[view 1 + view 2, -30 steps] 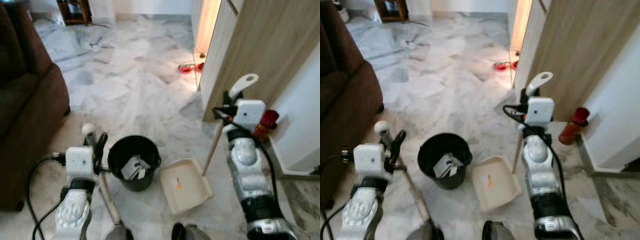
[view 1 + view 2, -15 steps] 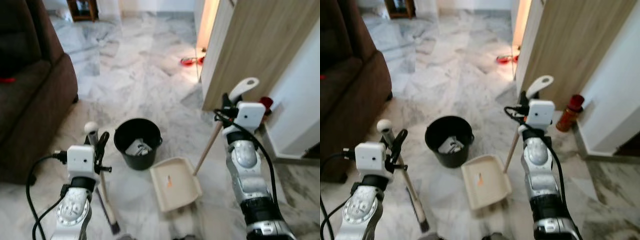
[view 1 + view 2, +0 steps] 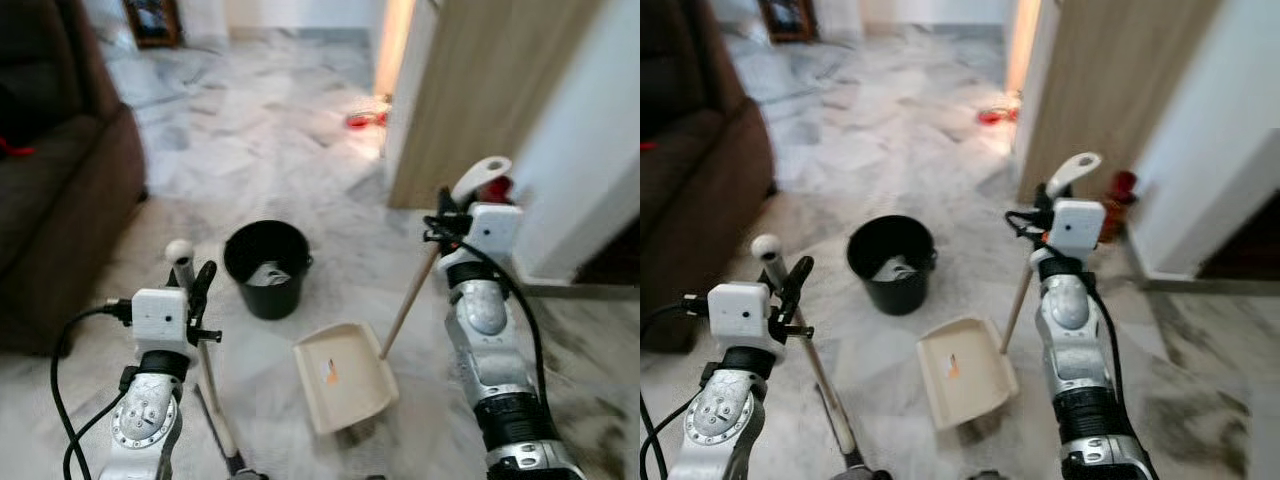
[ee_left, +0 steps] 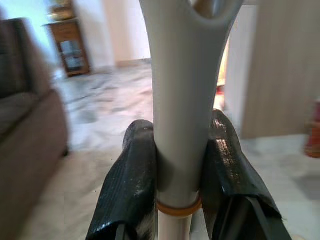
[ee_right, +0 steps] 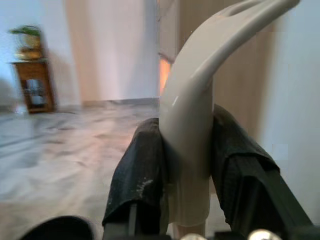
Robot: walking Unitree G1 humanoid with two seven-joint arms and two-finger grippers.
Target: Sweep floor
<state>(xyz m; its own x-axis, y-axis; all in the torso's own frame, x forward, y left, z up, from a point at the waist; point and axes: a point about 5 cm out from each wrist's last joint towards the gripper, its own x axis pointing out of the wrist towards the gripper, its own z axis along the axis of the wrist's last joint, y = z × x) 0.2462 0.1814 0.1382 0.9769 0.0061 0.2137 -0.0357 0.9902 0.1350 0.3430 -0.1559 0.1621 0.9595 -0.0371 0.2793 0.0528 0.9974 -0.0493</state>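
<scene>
No legible text, label, brand, number or sign is found in any view. The cream dustpan [image 3: 343, 376] carries a small orange mark on its tray, too blurred to read as lettering or a logo. The red bottle [image 3: 1121, 192] by the wall shows no readable label. The white wrist housings of both arms are blank on the faces that show. The black bin [image 3: 265, 268] bears no visible marking.
</scene>
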